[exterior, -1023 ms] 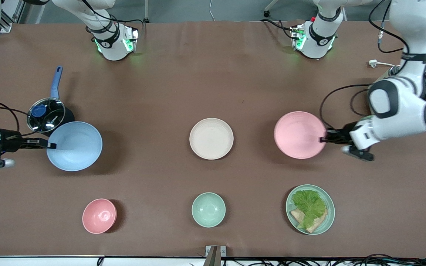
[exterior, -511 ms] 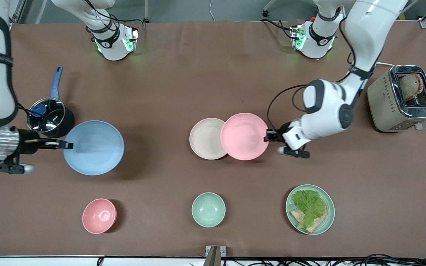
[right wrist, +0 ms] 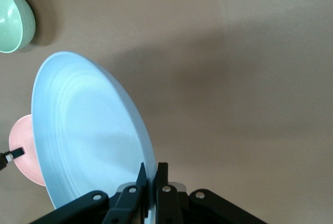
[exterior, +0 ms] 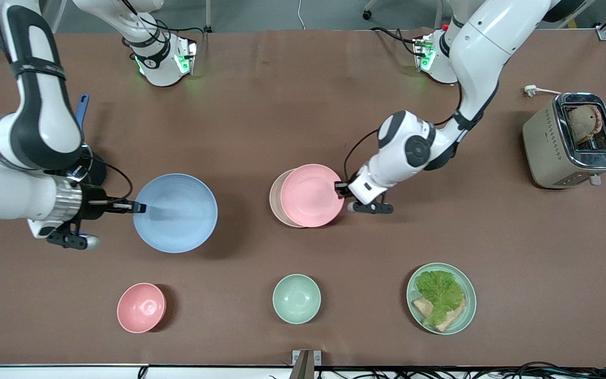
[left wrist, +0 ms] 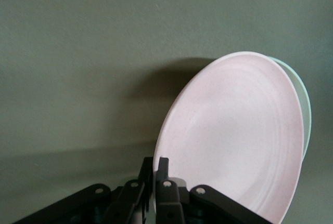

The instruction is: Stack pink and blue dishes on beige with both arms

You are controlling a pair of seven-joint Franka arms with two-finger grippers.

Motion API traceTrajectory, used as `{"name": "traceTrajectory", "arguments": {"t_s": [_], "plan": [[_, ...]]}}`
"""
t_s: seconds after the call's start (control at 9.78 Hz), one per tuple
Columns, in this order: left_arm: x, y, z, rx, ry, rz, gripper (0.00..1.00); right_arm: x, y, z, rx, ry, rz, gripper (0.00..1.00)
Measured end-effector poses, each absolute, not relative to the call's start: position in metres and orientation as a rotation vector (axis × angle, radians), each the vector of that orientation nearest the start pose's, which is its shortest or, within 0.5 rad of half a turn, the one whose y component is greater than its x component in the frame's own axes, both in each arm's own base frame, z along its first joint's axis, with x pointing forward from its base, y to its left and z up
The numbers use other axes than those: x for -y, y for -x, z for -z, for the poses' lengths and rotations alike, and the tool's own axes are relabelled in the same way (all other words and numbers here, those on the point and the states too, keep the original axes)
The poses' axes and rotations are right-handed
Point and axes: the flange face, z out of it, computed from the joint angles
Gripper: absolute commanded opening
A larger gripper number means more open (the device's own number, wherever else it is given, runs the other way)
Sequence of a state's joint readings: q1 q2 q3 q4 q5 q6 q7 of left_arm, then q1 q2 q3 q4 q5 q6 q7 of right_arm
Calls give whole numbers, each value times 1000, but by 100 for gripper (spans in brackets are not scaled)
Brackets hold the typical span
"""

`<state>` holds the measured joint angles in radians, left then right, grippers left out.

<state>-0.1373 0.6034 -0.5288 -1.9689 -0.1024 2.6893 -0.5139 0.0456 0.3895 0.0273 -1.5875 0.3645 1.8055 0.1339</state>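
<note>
The pink plate [exterior: 311,195] covers most of the beige plate [exterior: 274,197], of which only a crescent shows on the right arm's side. My left gripper [exterior: 341,185] is shut on the pink plate's rim. In the left wrist view the pink plate [left wrist: 239,130] is tilted from the left gripper [left wrist: 158,167], with the beige rim [left wrist: 307,109] showing past it. The blue plate [exterior: 175,212] hangs over the table between the beige plate and the right arm's end, its rim pinched by my right gripper [exterior: 137,207]. The right wrist view shows the blue plate [right wrist: 88,130] in the shut right gripper [right wrist: 152,174].
A pink bowl [exterior: 141,307], a mint-green bowl [exterior: 296,298] and a mint-green plate with lettuce and bread [exterior: 441,298] stand in a row nearer the camera. A toaster [exterior: 571,139] stands at the left arm's end. A blue-handled pot [exterior: 82,108] is mostly hidden under the right arm.
Both arms moved toward the table's middle with their plates. The pink plate went from the left arm's end to over the beige plate. The blue plate shifted toward the beige plate.
</note>
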Motion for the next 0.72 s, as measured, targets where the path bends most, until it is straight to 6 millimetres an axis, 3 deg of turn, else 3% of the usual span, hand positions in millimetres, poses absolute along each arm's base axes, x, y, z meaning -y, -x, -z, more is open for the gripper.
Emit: {"name": "traceTrajectory", "arguments": {"t_s": [0.2, 0.51, 0.61, 0.72], "plan": [[396, -496, -223, 97, 3515, -70, 7, -88, -644, -388, -240, 2779, -292, 1], [401, -492, -220, 99, 3507, -80, 21, -128, -630, -364, -189, 2772, -313, 1], [400, -493, -217, 95, 3505, -80, 51, -139, -627, -363, -193, 2768, -323, 1], [400, -497, -217, 104, 3510, -76, 97, -148, -626, -365, -207, 2765, -324, 1]]}}
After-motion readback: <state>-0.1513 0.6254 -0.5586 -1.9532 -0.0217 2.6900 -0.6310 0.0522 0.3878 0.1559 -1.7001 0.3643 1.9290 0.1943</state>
